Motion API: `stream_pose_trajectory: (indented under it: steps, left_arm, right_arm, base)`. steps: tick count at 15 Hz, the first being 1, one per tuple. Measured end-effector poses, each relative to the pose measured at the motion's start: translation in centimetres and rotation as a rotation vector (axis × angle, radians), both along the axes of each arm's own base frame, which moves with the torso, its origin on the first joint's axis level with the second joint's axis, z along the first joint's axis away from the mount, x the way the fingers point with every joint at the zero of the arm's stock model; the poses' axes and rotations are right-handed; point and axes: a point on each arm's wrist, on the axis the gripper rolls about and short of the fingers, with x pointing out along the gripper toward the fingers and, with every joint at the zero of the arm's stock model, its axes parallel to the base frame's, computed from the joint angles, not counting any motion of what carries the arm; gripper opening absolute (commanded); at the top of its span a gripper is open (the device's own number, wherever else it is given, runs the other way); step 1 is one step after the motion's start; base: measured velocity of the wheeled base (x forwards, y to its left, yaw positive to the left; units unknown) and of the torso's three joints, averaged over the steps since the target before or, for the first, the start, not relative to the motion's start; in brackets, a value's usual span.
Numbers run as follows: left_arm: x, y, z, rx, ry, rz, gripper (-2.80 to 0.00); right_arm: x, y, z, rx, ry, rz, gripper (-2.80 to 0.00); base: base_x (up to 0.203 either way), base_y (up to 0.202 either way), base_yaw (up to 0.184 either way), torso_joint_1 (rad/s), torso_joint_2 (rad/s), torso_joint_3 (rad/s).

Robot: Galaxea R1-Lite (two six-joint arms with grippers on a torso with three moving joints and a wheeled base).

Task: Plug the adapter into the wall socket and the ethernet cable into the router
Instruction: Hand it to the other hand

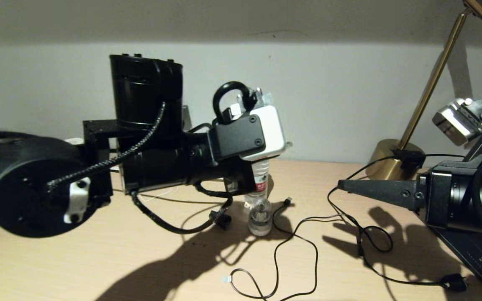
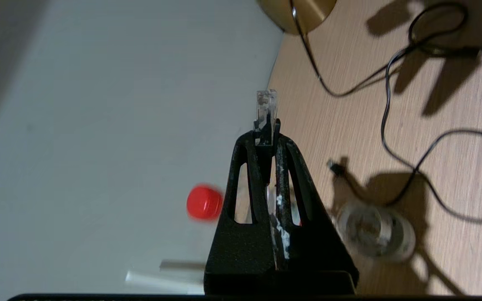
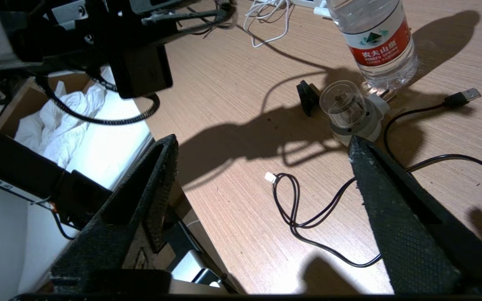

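Blocking much of the head view, the left arm [image 1: 153,142] spans from 9 o'clock to the centre, hiding the wall and the back of the table [image 1: 98,267] behind it. The left gripper [image 2: 266,144] itself shows only in its wrist view: its jaws are clamped on the ethernet cable [image 2: 266,109], whose clear clip connector juts out past the fingertips, held in the air just off the pale wall. The cable's black run behind the fingers is hidden. The adapter cannot be picked out with certainty, and neither the wall socket nor the router can be made out anywhere.

The right gripper [image 3: 262,167] has its jaws spread wide with nothing between them, above the table; in the head view only one dark finger [image 1: 375,192] shows at 3 o'clock, with the gripper's body and wrist camera behind it.

A clear water bottle [image 3: 377,42] with a red label stands at centre, its top hidden behind the left wrist in the head view; in the left wrist view its red cap [image 2: 204,202] is blurred. A small clear cup-like piece [image 3: 343,106] lies by its foot, contents unclear. At 9 o'clock in the right wrist view an open cardboard box [image 3: 19,102], half covered by the arm, holds crumpled white material. Thin black cords [image 1: 303,242] loop across the table towards 5 o'clock, and a brass lamp base [image 1: 385,161] sits at 2 o'clock.
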Motion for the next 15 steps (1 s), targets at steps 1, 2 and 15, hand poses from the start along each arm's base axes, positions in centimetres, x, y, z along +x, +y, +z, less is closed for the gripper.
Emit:
stream_pose_trajectory:
  steps: [1,2,15]
  left_arm:
    - [0.2,-0.8,-0.1,0.004,-0.006,-0.011,-2.8]
    - [0.4,-1.4,-0.2,0.012,-0.019,-0.018,-2.8]
    - [0.2,-5.1,-0.8,0.065,-0.098,-0.085,-2.8]
  right_arm:
    - [0.1,0.0,0.1,-0.001,-0.006,-0.013,0.0]
    - [0.2,0.1,0.4,0.003,-0.019,-0.022,0.0]
    - [2.6,1.2,1.6,0.0,-0.05,-0.085,0.0]
  base:
    - [0.0,0.0,0.0,0.0,0.0,0.0]
    - [0.0,0.0,0.0,0.0,0.0,0.0]
    - [0.0,0.0,0.0,0.0,0.0,0.0]
